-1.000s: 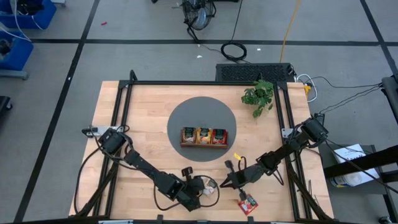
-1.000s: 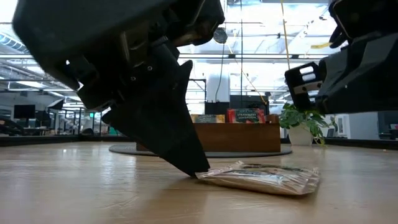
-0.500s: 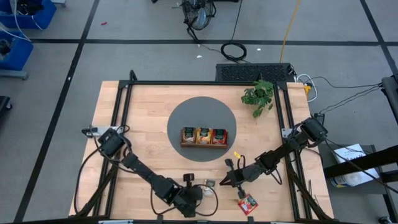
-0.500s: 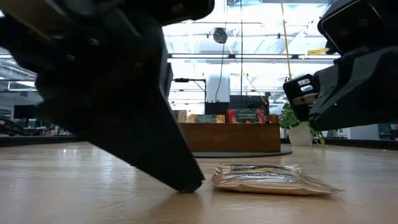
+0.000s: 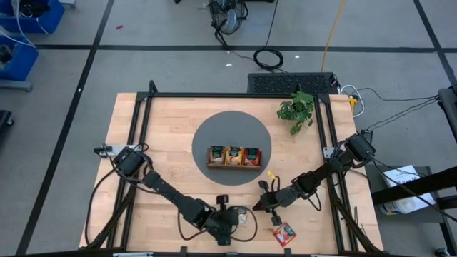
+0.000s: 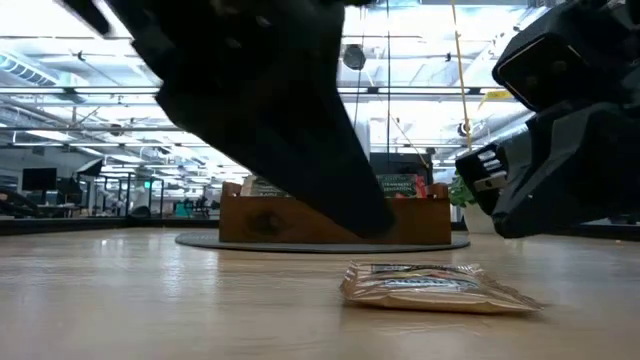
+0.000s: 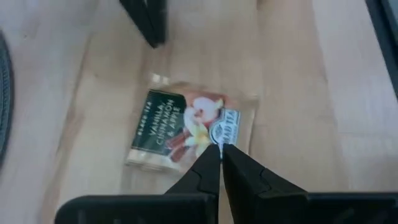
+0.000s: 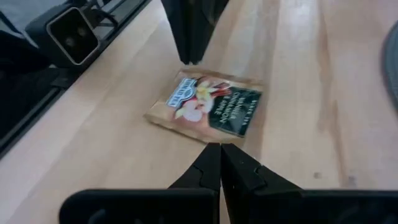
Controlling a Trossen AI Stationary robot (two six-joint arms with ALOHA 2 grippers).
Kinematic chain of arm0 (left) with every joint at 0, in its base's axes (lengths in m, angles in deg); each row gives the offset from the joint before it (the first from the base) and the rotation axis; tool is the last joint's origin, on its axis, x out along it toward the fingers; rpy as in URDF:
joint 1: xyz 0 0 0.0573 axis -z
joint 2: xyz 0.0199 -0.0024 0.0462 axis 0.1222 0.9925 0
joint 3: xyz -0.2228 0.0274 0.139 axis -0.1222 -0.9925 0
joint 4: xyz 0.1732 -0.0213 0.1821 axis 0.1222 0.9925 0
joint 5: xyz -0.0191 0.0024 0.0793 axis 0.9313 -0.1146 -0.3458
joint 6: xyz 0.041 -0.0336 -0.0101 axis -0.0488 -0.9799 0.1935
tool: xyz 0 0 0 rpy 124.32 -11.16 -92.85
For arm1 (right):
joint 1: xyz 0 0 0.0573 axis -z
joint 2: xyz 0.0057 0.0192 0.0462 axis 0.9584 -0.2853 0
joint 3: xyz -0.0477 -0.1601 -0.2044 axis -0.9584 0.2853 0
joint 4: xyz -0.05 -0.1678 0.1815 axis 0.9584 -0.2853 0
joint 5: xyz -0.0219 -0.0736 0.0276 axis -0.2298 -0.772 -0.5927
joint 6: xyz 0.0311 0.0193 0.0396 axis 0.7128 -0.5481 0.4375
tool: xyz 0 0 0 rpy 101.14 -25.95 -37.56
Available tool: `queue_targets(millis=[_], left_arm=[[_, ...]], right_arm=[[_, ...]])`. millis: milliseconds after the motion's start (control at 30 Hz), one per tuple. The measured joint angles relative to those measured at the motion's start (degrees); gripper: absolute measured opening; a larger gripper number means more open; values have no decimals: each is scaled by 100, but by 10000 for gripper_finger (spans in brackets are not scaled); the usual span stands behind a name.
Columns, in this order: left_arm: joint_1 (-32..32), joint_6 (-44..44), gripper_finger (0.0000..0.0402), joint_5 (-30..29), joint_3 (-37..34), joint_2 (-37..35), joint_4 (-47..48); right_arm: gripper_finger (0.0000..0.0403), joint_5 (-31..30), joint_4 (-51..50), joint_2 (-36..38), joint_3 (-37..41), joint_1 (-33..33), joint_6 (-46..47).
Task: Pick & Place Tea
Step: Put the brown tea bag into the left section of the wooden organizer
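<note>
A pale tea packet (image 7: 186, 127) with a dark green label lies flat on the wooden table near its front edge, also seen in the low view (image 6: 430, 285) and the high view (image 5: 243, 212). My left gripper (image 7: 221, 149) is shut and hangs just above the table at the packet's left, its tip (image 6: 378, 228) clear of the wood. My right gripper (image 8: 219, 149) is shut too. It points at the packet from the right (image 5: 257, 208) and stays short of it. A red tea packet (image 5: 284, 233) lies at the front right.
A brown wooden tray (image 5: 234, 165) holding tea packets stands on a grey round mat (image 5: 232, 128) in the middle of the table. A green plant (image 5: 296, 108) stands at the far right. Black frame rails (image 5: 137, 125) run along both sides.
My left gripper's shut tip stood on the table against the pale packet's edge. It drew off the edge, then rose clear of the table and rolled. The packet has slid a little to the right and turned. My right gripper rolled a little.
</note>
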Motion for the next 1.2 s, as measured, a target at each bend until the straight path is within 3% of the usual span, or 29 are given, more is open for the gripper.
queue_targets(millis=[367, 833, 1200], left_arm=[[-122, -65, 23, 268, 4, 291, -263], [-142, -163, 23, 100, 7, 511, -401], [-142, -157, 23, 24, -6, 527, -484]], right_arm=[[22, 193, -73, 0, 0, 184, 868], [89, 1269, -154, 5, -8, 376, 2218], [91, 1956, -382, 26, -22, 459, 3412]])
